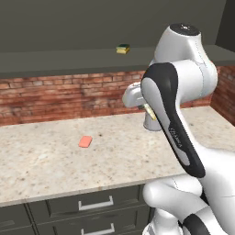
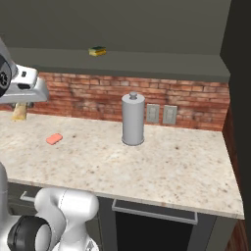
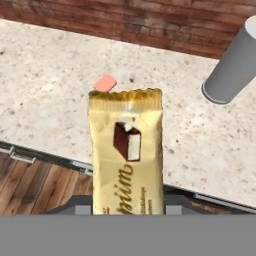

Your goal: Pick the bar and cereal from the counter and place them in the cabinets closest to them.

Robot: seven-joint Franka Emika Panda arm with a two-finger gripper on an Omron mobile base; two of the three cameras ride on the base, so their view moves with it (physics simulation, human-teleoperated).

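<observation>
My gripper (image 2: 20,104) is shut on the bar (image 3: 127,155), a flat golden-yellow wrapper with a picture of a chocolate piece, and holds it in the air above the counter (image 1: 55,165). A short yellow end of the bar (image 1: 150,113) sticks out below the hand, and the bar (image 2: 19,113) hangs under the grey hand at the left edge of the right base view. Above the brick wall the cabinet (image 1: 55,59) shows its dark inside and its bottom shelf (image 2: 162,63). The cereal is out of view.
A salmon-pink block (image 1: 85,142) lies on the counter to the left of the hand. A grey cylinder (image 2: 133,120) stands by the wall, with two outlets (image 2: 162,113) beside it. A yellow-green sponge-like piece (image 1: 122,48) lies on the cabinet shelf. Drawers (image 1: 94,204) run below.
</observation>
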